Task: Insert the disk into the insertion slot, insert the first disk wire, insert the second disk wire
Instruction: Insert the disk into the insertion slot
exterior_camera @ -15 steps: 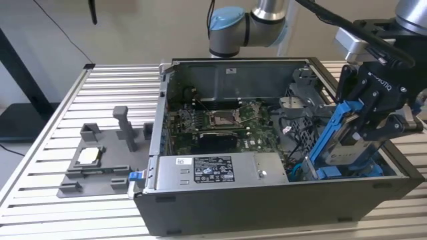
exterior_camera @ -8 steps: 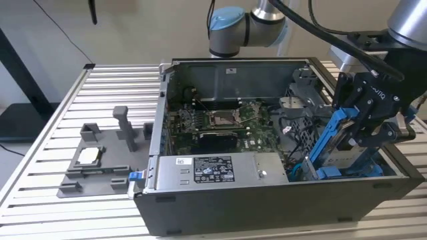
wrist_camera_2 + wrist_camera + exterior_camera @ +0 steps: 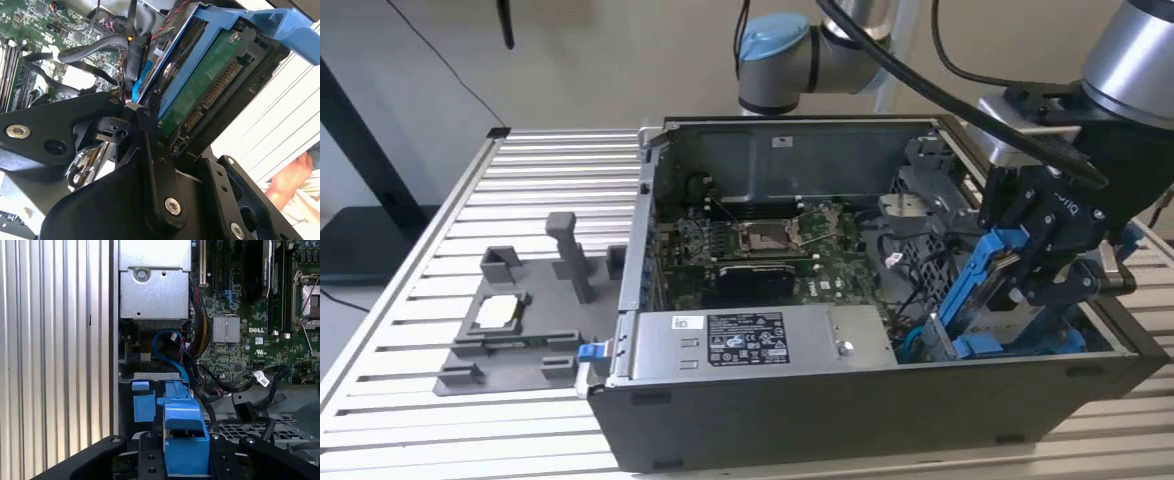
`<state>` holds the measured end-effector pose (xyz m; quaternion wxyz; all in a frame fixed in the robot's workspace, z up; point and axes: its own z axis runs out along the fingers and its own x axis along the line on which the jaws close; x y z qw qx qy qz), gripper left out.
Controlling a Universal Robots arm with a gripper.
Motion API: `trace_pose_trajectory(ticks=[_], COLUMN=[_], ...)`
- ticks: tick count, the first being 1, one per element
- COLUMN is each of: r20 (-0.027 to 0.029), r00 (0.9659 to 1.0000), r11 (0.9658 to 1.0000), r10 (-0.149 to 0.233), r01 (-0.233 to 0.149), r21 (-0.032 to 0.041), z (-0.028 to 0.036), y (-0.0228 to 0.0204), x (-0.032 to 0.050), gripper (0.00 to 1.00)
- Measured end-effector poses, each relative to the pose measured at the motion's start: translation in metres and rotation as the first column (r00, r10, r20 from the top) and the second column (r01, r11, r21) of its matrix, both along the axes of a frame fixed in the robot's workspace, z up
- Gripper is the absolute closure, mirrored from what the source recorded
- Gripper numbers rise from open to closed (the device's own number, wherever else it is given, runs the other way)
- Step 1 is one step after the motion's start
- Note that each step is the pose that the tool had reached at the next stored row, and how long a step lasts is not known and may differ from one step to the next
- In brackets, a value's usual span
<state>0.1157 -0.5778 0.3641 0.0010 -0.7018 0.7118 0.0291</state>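
The disk (image 3: 998,292), a silver drive in a bright blue carrier, stands steeply tilted at the exterior view's right end of the dark computer case (image 3: 854,410). My gripper (image 3: 1047,265) is shut on it from above. The disk's lower end dips into the insertion slot (image 3: 1014,345), a bay with blue tabs. The second wrist view shows the disk's green circuit board and connector (image 3: 210,85) between my black fingers (image 3: 150,145). In the first wrist view the blue carrier (image 3: 185,425) hangs over the slot (image 3: 145,405). Loose black wires (image 3: 240,386) and a blue wire (image 3: 167,347) lie beside the bay.
A labelled silver power-supply box (image 3: 747,338) fills the case's near side, with the motherboard (image 3: 761,240) behind it. A grey fixture (image 3: 520,320) sits on the slatted table (image 3: 400,400) at the exterior view's left. A person's hand (image 3: 292,175) rests outside the case.
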Motion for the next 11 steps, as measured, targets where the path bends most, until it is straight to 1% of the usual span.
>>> trace_pose_trajectory(ticks=[7, 9, 10, 11], r20=[-0.0001, -0.0001, -0.0001, -0.0001], r00=[1.0, 1.0, 1.0, 1.0], r11=[1.0, 1.0, 1.0, 1.0], r10=[0.0, 0.0, 0.0, 0.0], r01=[0.0, 0.0, 0.0, 0.0], r21=[0.0004, 0.0005, 0.0004, 0.0004], z=[-0.0006, -0.0007, -0.0007, -0.0007], y=[0.0, 0.0, 0.0, 0.0], x=[0.0, 0.0, 0.0, 0.0], gripper=[0.67, 0.66, 0.6, 0.6])
